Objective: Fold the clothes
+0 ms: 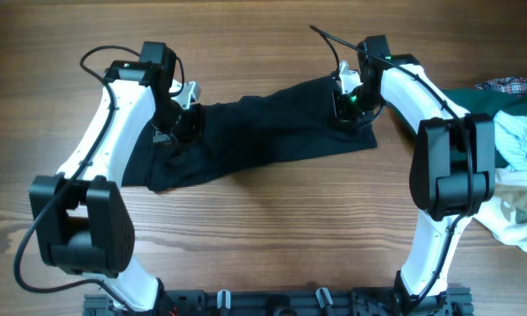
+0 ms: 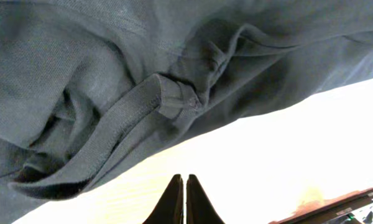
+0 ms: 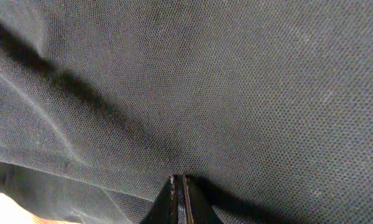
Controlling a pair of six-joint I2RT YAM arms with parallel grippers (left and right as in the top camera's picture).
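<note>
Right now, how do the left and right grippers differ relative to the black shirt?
The left gripper has bare table around its fingertips, the black shirt just ahead; at the right gripper the tips meet fabric that fills its view. The left faces rumpled folds, the right smooth cloth. Both have their fingers shut.

Table (image 1: 272,211) lies open before the shirt (image 1: 263,132); heaped garments (image 1: 518,149) (far right) block there.
</note>
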